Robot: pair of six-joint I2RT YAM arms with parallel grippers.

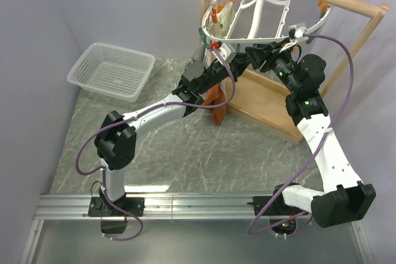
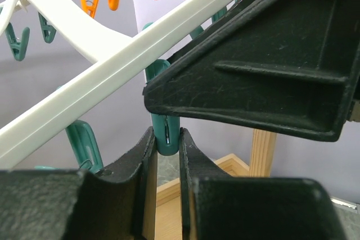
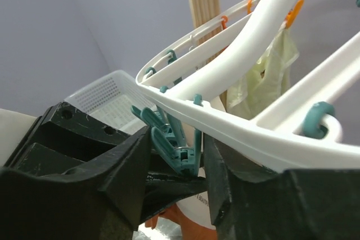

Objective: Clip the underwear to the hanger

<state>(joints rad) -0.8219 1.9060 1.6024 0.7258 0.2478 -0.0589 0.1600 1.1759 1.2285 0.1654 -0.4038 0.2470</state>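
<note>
Underwear (image 1: 216, 108) hangs straight down just under the hanger's (image 2: 84, 91) near rim. Its top runs up behind the left tool (image 2: 167, 161), which is pinched nearly shut, with the lower end of a teal clothespin (image 2: 167, 136) between its tips. The right tool (image 3: 175, 141) stands about half open, its fingers straddling that pin's upper end just below the rim; whether they press it I cannot tell. I judge the step to be the clipping itself: the pin needs squeezing open, the underwear lifting into its mouth, then the squeeze released after the left tool lets go. Both arms reach up off the tabletop (image 1: 185, 153) to the rim, the left arm (image 1: 154, 109) stretched long from below-left of the hanger, the right arm (image 1: 318, 134) bent at the elbow, coming in from its right.
</note>
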